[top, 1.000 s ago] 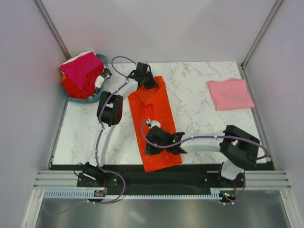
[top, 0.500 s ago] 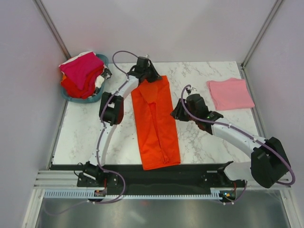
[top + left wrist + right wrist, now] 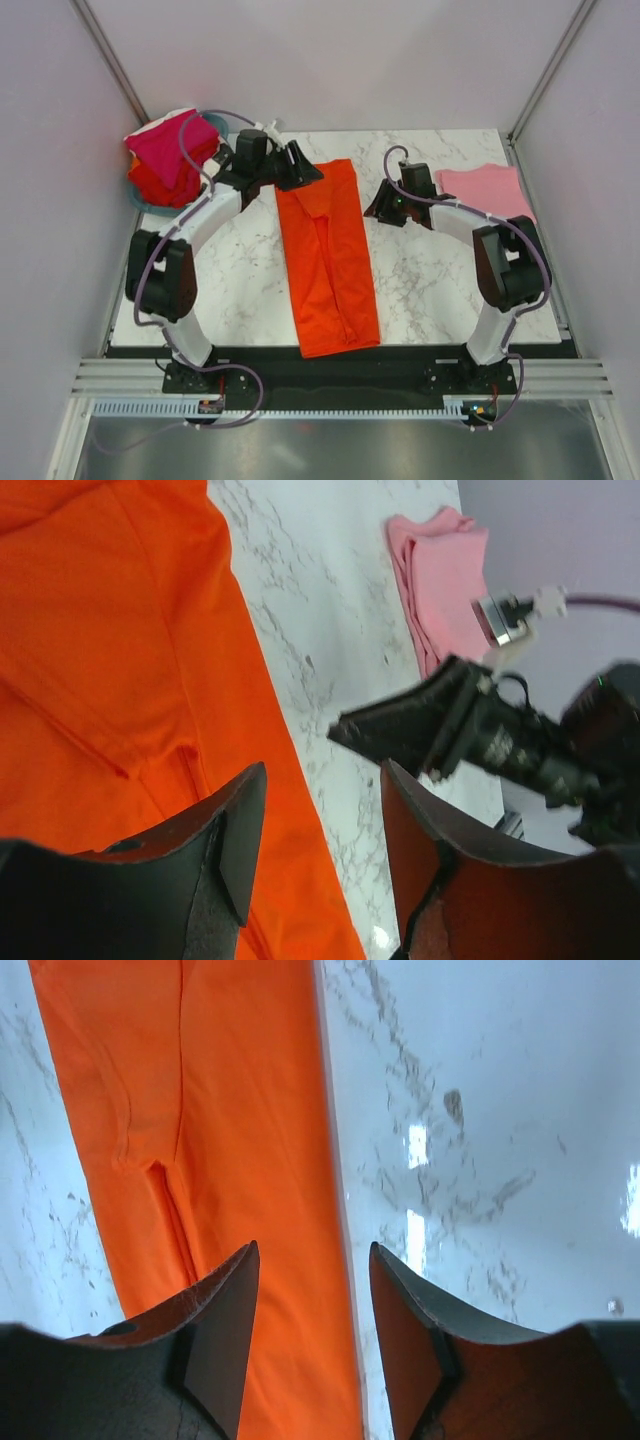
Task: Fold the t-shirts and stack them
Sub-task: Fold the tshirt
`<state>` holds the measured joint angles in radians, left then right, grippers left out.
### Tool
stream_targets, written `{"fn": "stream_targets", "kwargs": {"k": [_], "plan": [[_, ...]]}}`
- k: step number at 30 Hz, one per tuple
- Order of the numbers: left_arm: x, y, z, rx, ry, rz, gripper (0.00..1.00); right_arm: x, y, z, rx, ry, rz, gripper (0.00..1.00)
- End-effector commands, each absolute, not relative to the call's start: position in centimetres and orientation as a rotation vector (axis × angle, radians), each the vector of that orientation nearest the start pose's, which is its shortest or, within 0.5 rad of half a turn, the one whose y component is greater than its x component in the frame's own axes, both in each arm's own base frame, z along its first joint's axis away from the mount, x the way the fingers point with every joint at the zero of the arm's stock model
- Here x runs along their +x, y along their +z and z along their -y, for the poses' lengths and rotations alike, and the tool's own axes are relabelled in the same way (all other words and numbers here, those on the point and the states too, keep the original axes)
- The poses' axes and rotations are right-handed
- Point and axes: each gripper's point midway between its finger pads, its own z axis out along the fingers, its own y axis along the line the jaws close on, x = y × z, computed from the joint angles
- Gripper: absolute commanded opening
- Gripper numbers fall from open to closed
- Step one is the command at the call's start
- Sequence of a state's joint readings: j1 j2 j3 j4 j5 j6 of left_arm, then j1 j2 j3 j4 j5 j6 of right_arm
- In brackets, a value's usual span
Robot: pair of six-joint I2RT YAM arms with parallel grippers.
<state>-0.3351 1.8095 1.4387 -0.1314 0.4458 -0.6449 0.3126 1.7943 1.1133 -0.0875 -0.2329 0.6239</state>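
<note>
Orange-red t-shirt (image 3: 330, 262) lies as a long strip on the marble table (image 3: 430, 285), its far end flanked by left gripper (image 3: 308, 172) and right gripper (image 3: 378, 208), both spread, empty.

— What's below the right gripper (image 3: 312, 1260)?
— The orange shirt (image 3: 200, 1160), lying flat on the marble table (image 3: 500, 1160) as a long strip with a crease down it.
— Is it held?
— No. The fingers (image 3: 215, 1330) stand apart with nothing between them. The shirt's right edge shows in the gap.

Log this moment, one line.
left claw open | right claw open | orange shirt folded lengthwise | pink shirt folded, far right
</note>
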Motion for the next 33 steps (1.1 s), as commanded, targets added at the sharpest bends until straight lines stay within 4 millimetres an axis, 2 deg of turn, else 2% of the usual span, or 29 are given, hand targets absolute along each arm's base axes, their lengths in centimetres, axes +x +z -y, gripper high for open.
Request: {"fn": "stream_targets", "kwargs": {"k": [1,2,3,4,5,7,8,10,13,14,18,22,27,29,33], "plan": [[43.3,19.4,24.2,-0.012,-0.966,-2.149,0.57,44.5,7.9,-21.4,0.229,0.815,-2.378,0.56],[42.1,18.1,23.6,-0.03,-0.956,-2.17,0.57,44.9,7.4,-21.6,0.235,0.823,-2.387,0.55],[41.9,17.5,22.8,-0.063,-0.943,-2.174,0.57,45.2,7.1,-21.7,0.235,0.846,-2.394,0.53],[40.8,15.4,22.1,-0.093,-0.933,-2.219,0.57,46.0,6.2,-21.8,0.25,0.848,-2.405,0.53],[41.0,15.7,21.8,-0.095,-0.94,-2.183,0.57,46.4,5.7,-21.8,0.263,0.857,-2.412,0.52],[41.0,14.5,20.4,-0.138,-0.93,-2.191,0.57,47.2,4.7,-22.0,0.281,0.901,-2.418,0.51],[40.7,13.3,19.8,-0.163,-0.922,-2.213,0.57,47.6,4.4,-22.0,0.287,0.919,-2.419,0.52],[41.0,12.1,18.8,-0.202,-0.919,-2.228,0.57,48.2,4.2,-22.3,0.279,0.954,-2.416,0.52],[41.4,10.2,17.8,-0.25,-0.887,-2.255,0.56,48.6,2.0,-22.4,0.312,0.964,-2.452,0.52],[41.4,9.7,17.6,-0.261,-0.885,-2.263,0.56,49.1,2.2,-22.7,0.315,0.983,-2.433,0.51],[42.3,8.1,16.9,-0.319,-0.863,-2.282,0.55,49.8,1.1,-22.8,0.342,0.981,-2.436,0.37],[43.3,5.6,16.7,-0.364,-0.848,-2.326,0.52,50.8,0.3,-22.6,0.362,0.963,-2.435,0.24],[44.5,3.7,16.7,-0.399,-0.845,-2.357,0.49,50.8,-0.6,-22.6,0.369,0.97,-2.452,0.04],[45.1,3.5,16.4,-0.411,-0.831,-2.354,0.48,50.9,-0.7,-22.4,0.374,0.956,-2.449,0.01],[45.6,3.0,15.9,-0.425,-0.79,-2.363,0.48,51.3,-0.4,-21.7,0.389,0.933,-2.435,0.0]]}}
